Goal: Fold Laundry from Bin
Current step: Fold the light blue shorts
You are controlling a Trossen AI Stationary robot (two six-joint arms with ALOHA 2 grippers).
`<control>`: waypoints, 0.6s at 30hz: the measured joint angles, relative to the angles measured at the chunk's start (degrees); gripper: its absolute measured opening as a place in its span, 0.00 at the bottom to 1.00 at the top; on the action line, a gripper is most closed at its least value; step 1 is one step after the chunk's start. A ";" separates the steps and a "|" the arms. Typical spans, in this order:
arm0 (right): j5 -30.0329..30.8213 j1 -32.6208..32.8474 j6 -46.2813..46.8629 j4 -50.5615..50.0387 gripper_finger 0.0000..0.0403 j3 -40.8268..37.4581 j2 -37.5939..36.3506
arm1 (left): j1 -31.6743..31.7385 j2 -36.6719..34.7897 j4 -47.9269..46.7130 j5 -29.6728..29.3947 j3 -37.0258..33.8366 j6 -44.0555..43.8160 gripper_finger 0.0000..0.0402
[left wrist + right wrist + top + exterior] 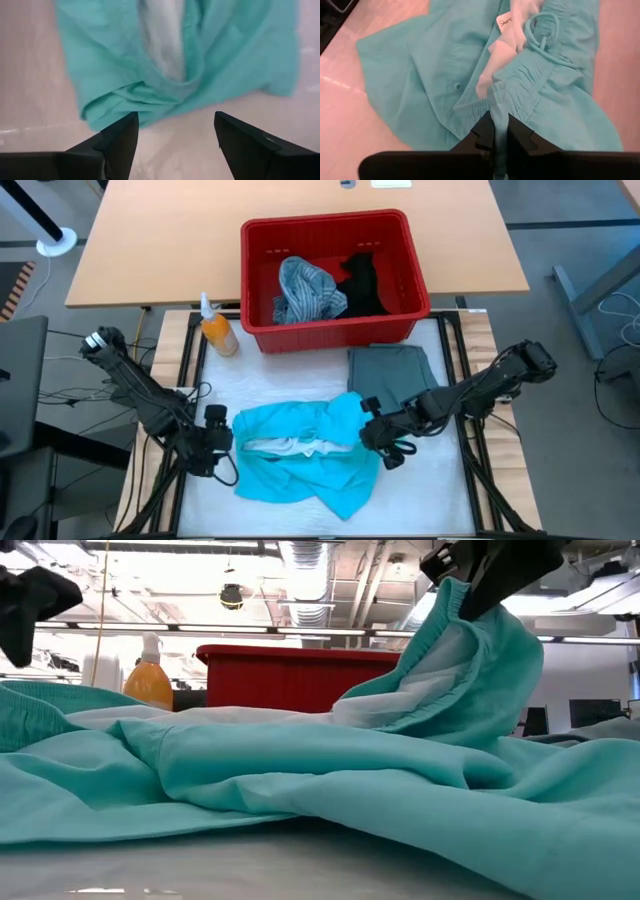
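A bright turquoise garment (pixel 305 452) with a white lining and a drawstring (pixel 545 42) lies bunched on the white table top. My right gripper (pixel 500 135) is shut on its right end. My left gripper (pixel 175 135) hovers open just off the garment's left end (pixel 115 107), touching nothing. A folded grey-green garment (pixel 392 375) lies flat at the far right. Behind it the red bin (pixel 330 330) holds a blue-grey striped shirt (pixel 305 288) and a black garment (pixel 362 280). My right gripper pinches the gathered elastic waistband edge (pixel 501 107) of the turquoise garment between its two fingers. The fingers slant down from the table's right side. That end of the waistband (pixel 480 630) is raised off the table, and the remaining cloth (pixel 300 770) lies slack on the surface.
An orange spray bottle (pixel 217 330) stands left of the bin. Black frame rails (pixel 190 360) run along both sides of the white top. A wooden table (pixel 180 240) lies beyond the bin. Bare white surface (pixel 420 500) shows at the near right.
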 joint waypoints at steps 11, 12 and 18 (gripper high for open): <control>0.41 -0.40 2.28 -0.02 0.11 0.02 0.00 | -0.76 0.00 12.99 1.10 -6.57 -0.80 0.75; 0.42 -0.64 2.48 -0.02 0.11 0.02 0.00 | -0.70 0.00 13.56 0.12 -6.61 0.06 0.76; 0.43 -1.13 2.62 0.02 0.11 0.01 0.00 | 1.15 0.00 16.01 -2.43 -8.95 -1.34 0.78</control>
